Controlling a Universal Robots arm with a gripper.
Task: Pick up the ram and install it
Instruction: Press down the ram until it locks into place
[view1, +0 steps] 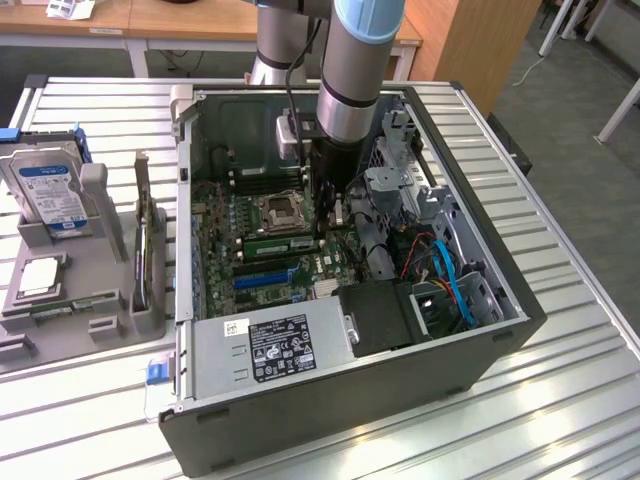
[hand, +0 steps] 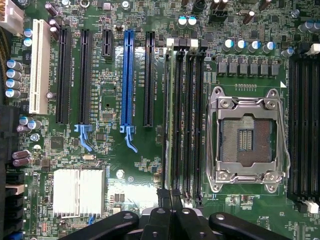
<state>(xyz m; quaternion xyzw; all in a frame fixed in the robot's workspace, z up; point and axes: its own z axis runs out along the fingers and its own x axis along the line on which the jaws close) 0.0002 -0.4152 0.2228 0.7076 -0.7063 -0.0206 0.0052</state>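
In the exterior view, I had the arm reaching down into the open computer case (view1: 480, 330), with the claw (view1: 325, 215) low over the motherboard (view1: 250, 225) beside the empty processor socket (view1: 276, 210). The case lay on the slatted surface (view1: 560, 400).

In the wrist view, the claw (hand: 170, 197) was clenched at one end of the ram (hand: 169, 115), which stood on edge in the memory slot farthest from the socket (hand: 246, 137). I judged the stick light, stiff and fragile, best held by its bare edges.

exterior high oblique, wrist close overhead, motherboard (view1: 270, 240) shared
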